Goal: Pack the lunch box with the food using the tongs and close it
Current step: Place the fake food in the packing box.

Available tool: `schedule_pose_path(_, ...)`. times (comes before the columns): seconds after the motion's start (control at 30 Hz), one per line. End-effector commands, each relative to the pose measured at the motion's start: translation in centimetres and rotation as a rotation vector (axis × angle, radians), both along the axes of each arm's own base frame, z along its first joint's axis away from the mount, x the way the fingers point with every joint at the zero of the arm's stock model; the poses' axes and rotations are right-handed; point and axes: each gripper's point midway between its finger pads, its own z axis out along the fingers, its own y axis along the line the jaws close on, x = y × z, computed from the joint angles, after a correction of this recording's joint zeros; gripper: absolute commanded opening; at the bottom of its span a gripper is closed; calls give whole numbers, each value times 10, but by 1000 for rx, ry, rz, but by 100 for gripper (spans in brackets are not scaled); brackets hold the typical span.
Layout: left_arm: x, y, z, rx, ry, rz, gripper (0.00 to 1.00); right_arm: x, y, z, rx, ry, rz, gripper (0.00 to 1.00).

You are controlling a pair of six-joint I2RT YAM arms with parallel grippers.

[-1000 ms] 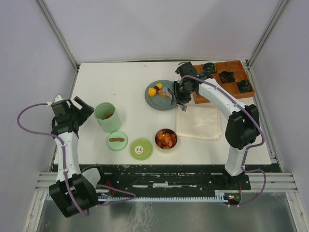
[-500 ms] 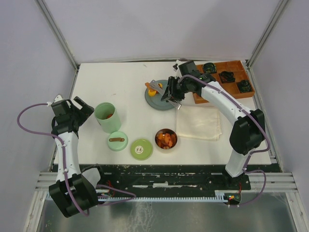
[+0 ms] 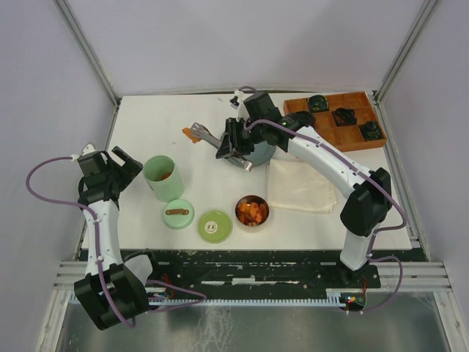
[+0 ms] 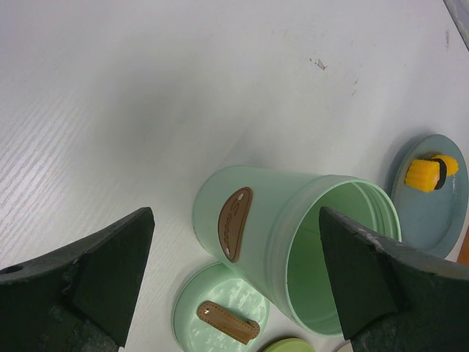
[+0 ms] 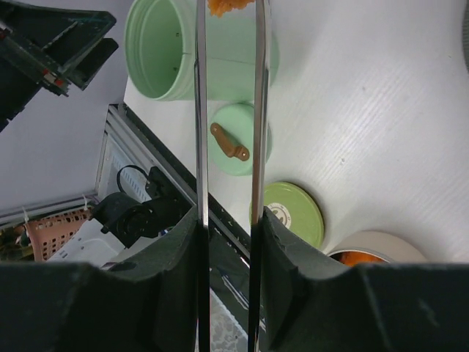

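Clamping the thin, springy tongs [image 5: 201, 110] mid-length, the right gripper [image 5: 227, 220] pinches a light, probably soft, slip-prone orange piece [image 3: 192, 133] at their tips near the canister [image 3: 160, 176]; left gripper [image 3: 124, 163] spread wide.

1. The mint-green canister [image 3: 160, 176] is standing upright and open.
2. Its flat lid [image 3: 178, 213], brown handle up, is lying just beside it.
3. The steel bowl [image 3: 237, 211] is holding orange pieces [image 3: 252, 213], and its lime-green lid [image 3: 214, 226] is lying alongside.
4. The silver tongs [image 3: 214, 138] are hanging tilted above the table, pinching an orange piece [image 3: 192, 134].
5. A yellow, black-banded roll [image 4: 429, 173] is lying on the grey-blue plate [image 4: 425, 213].
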Motion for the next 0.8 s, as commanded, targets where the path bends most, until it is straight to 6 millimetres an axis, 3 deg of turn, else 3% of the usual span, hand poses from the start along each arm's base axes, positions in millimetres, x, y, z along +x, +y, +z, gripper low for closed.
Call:
schedule_pose_path(0.0,7,1,10,-2,-48,6,100,-7,31,32,58,-101,101,35)
schedule_pose_path(0.47,6,1,10,-3,-48,7,100,-49,68,24,-40,-142,308,36)
schedule_pose_path(0.77,6,2,11,-1,-48,9,100,-53,83,13,-121,-188,334,37)
